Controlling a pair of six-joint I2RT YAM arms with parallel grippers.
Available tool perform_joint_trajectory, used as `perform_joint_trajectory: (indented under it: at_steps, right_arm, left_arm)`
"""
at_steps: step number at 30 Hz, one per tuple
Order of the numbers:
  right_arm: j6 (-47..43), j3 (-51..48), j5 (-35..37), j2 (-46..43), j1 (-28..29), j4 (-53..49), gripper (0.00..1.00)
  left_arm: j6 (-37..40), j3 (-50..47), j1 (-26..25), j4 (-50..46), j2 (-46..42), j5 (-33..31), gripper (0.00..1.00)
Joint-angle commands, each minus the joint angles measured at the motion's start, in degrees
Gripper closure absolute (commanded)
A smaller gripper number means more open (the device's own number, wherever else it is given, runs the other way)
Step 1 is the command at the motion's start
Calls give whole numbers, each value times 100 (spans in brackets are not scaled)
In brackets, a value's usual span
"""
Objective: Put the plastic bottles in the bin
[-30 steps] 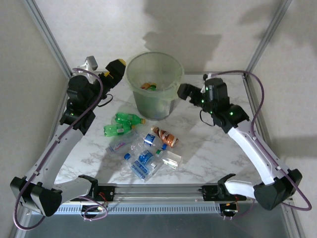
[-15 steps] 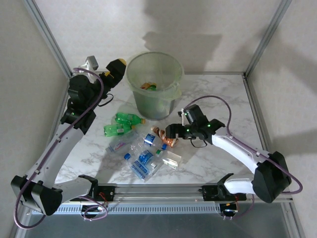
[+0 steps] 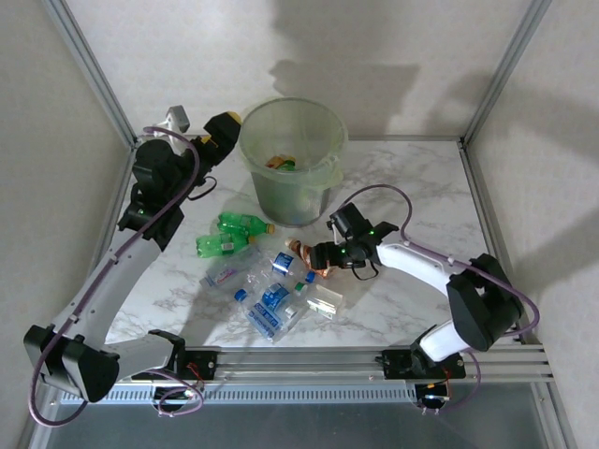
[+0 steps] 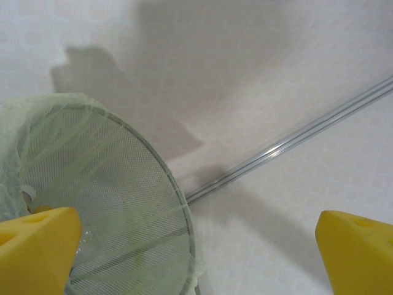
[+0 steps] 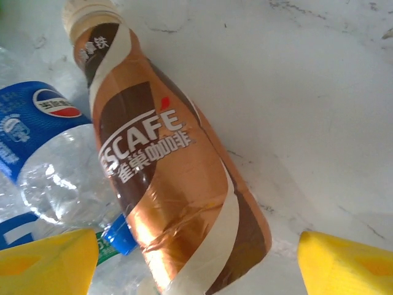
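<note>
The pale-green bin (image 3: 323,178) stands at the back of the table with a few bottles inside (image 3: 281,163). My left gripper (image 3: 223,131) hovers open at its left rim; the mesh-like bin wall (image 4: 92,203) lies between the yellow fingertips (image 4: 37,246). My right gripper (image 3: 323,254) is low over the bottle pile, open, its fingers (image 5: 347,264) on either side of a brown-orange coffee bottle (image 5: 172,184) lying on the marble. Two green bottles (image 3: 232,234) and several clear blue-labelled ones (image 3: 271,304) lie to its left. A clear blue-labelled bottle (image 5: 49,160) touches the coffee bottle.
The marble table (image 3: 412,187) has bare room on its right half. Metal frame posts rise at the back corners, and a rail (image 3: 309,360) runs along the front edge. A frame rod (image 4: 295,138) crosses behind the bin.
My right arm has swung from beside the bin down and leftward to the pile and now straddles the coffee bottle. The left arm has barely moved.
</note>
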Motion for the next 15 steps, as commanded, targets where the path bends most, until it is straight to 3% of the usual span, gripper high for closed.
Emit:
perform_joint_trajectory:
  at_steps: [1, 11, 15]
  right_arm:
    - [-138, 235, 152, 188, 179, -37, 15]
    - [-79, 247, 409, 577, 224, -45, 13]
    - [-12, 153, 379, 618, 225, 100, 17]
  left_arm:
    - [-99, -79, 36, 256, 24, 196, 3]
    - [-76, -68, 38, 263, 77, 298, 5]
    - [-83, -114, 37, 265, 60, 307, 5]
